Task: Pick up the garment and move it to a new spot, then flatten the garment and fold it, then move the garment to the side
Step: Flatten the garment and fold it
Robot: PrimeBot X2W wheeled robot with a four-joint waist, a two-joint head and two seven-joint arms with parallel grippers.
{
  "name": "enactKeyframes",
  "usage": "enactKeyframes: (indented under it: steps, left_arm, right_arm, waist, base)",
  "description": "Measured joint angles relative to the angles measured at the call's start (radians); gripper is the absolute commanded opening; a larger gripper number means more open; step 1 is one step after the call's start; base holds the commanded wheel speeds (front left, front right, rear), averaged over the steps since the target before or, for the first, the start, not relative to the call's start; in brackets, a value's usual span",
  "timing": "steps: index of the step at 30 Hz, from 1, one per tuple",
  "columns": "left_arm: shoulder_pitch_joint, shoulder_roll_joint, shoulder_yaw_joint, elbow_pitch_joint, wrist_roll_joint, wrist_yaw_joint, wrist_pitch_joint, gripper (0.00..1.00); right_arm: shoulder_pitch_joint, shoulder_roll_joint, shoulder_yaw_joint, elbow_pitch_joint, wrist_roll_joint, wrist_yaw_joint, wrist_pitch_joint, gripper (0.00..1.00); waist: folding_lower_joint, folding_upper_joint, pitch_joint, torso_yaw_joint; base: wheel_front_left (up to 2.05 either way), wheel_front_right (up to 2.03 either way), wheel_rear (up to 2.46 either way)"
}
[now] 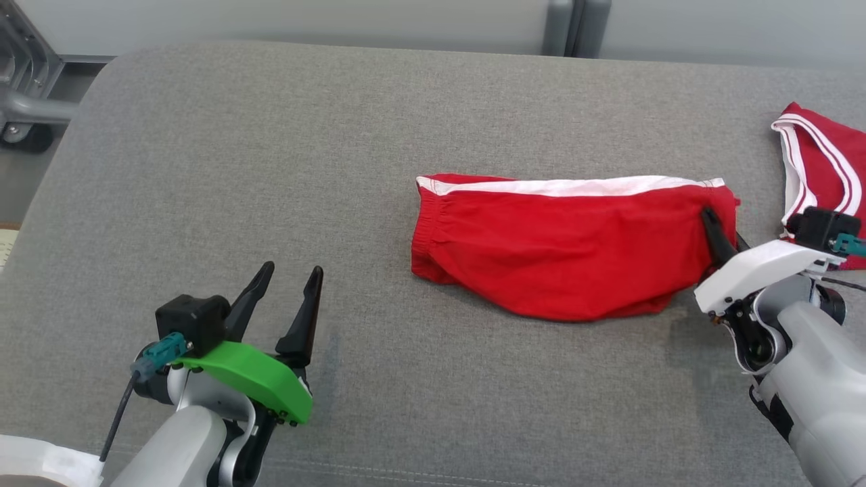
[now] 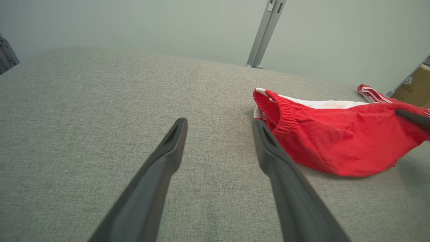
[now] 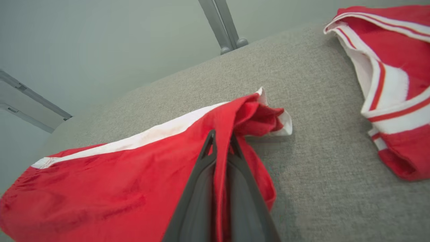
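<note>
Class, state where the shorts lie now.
In the head view the shorts lie right of centre on the grey surface, right end pinched in the right gripper, another red garment further right.

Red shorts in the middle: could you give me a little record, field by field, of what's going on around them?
garment: red shorts, white band on far edge, lying on the grey cushioned surface
right gripper: shut on the shorts' right end
left gripper: open, empty, left of the shorts, not touching
nearby: red-and-white striped garment at far right, apart from the shorts
</note>
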Motion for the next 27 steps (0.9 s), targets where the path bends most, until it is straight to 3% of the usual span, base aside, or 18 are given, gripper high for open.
enactKeyframes:
  steps: [17, 27]
  left_arm:
    - [0.015, -0.022, -0.006, 0.001, 0.000, 0.007, 0.006, 1.00]
    - [0.021, -0.027, -0.006, 0.000, 0.000, 0.007, 0.006, 1.00]
  right_arm:
    - [-0.064, 0.081, 0.098, -0.137, -0.093, 0.017, -0.010, 0.00]
    - [-0.069, 0.116, 0.143, -0.106, -0.109, 0.016, 0.012, 0.00]
  waist:
    - [0.0001, 0.0000, -0.022, 0.089]
    - [0.0000, 0.0000, -0.023, 0.161]
  base:
    - [0.00, 0.00, 0.00]
    - [0.00, 0.00, 0.00]
